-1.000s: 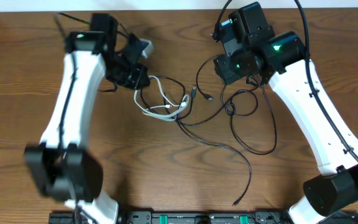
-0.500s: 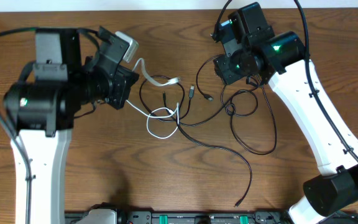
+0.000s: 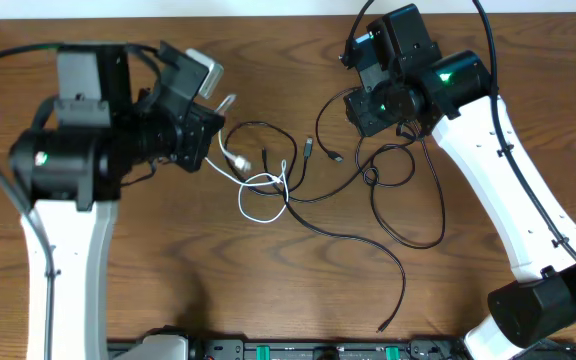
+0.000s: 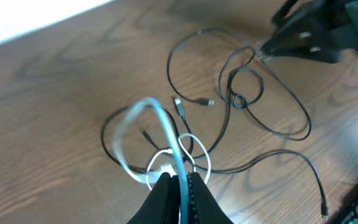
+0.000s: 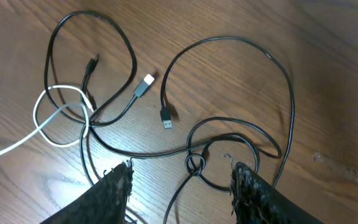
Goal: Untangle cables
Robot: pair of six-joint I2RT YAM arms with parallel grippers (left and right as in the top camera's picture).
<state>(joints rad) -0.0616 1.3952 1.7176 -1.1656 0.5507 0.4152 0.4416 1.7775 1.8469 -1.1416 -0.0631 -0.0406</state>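
Your left pincer [image 4: 178, 180] is clamped on the white cable [image 4: 154, 104], which runs lower-right into the tangle in the middle of the desk [image 3: 268, 300]. Your right pincer [image 5: 182, 180] gapes wide above the black cables [image 5: 229, 39] and holds nothing.

No readable text, labels, brands or numbers in any view. The cables [image 3: 286, 195], the arm housings [image 3: 508, 190] and the desk [image 3: 218, 290] carry no legible markings at this resolution. The plug ends are too small to show any print.
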